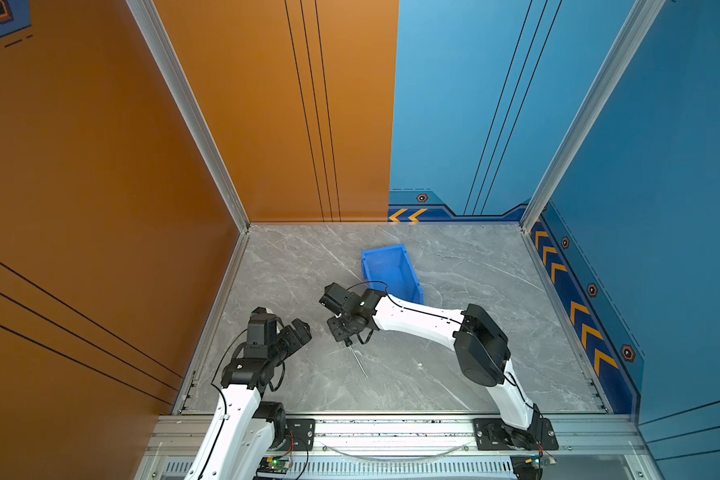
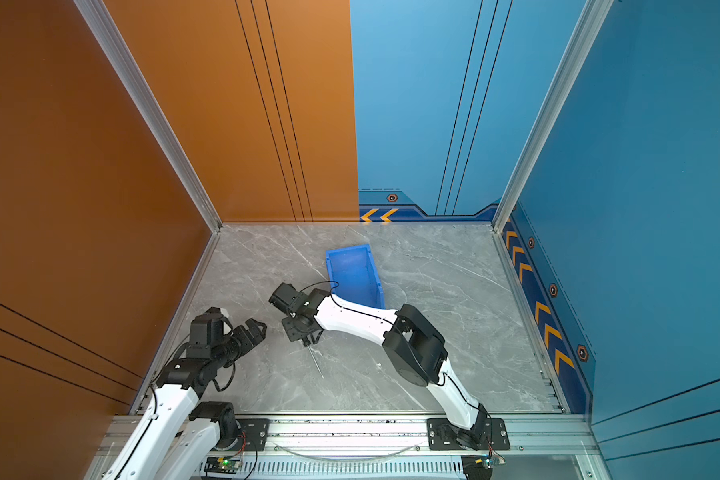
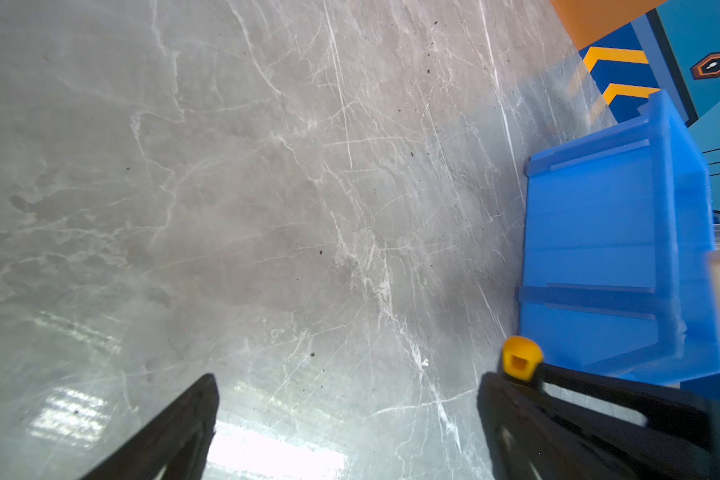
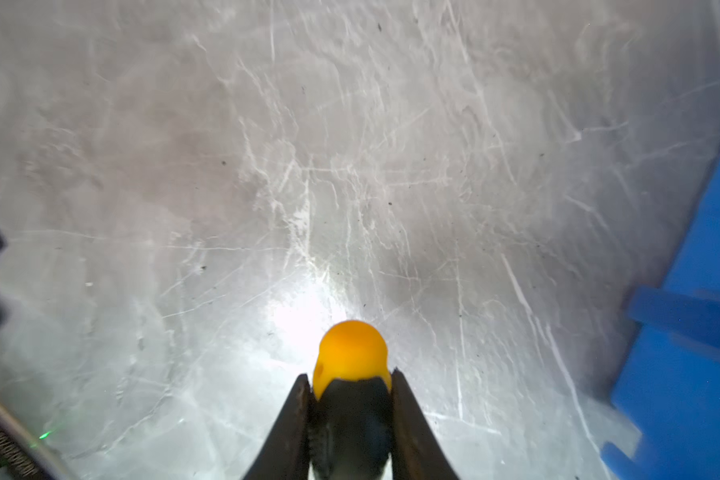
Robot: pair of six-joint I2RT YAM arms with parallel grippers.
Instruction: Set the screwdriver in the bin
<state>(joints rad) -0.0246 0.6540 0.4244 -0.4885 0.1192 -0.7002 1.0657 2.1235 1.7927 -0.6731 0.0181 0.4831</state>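
Black plastic jaws of the left gripper (image 3: 348,380) stand wide apart around nothing, their bases cut off by the wrist view's edge. At its 3 o'clock in both top views, the right gripper (image 4: 350,376) is clamped on the screwdriver (image 4: 352,357). The handle is mostly hidden between the jaws. Its rounded orange cap pokes out, and the thin silver shaft slants toward 5 o'clock over the grey veined table (image 1: 454,332). I cannot tell whether the tip touches. The ribbed blue bin (image 1: 391,270) sits at this gripper's 1 o'clock, partly behind the arm.
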